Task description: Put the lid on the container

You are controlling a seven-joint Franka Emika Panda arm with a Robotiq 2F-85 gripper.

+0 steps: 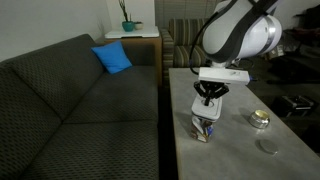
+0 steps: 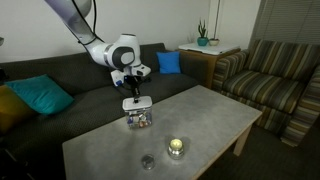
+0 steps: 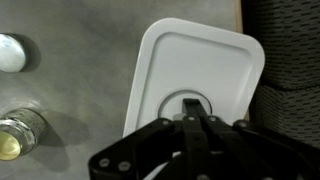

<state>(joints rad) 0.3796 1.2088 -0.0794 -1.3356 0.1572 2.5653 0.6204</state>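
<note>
The lid (image 3: 195,55) lies over the container (image 2: 139,119) on the table (image 2: 200,115), so this looks like the seating step. The gripper (image 3: 195,108), jaws fully together and gripping nothing, bears on its middle (touching, it seems). Next likely calls for an even downward press. The lid is flat, white and round-cornered.

In the wrist view the lid (image 3: 200,65) loses its near edge behind the gripper (image 3: 193,108). Left of the lid, a pale disc (image 3: 8,52) and a round tin (image 3: 18,133) are cut by the frame. Under the lid, the container (image 2: 139,119) holds coloured specks — too small to tell.
</note>
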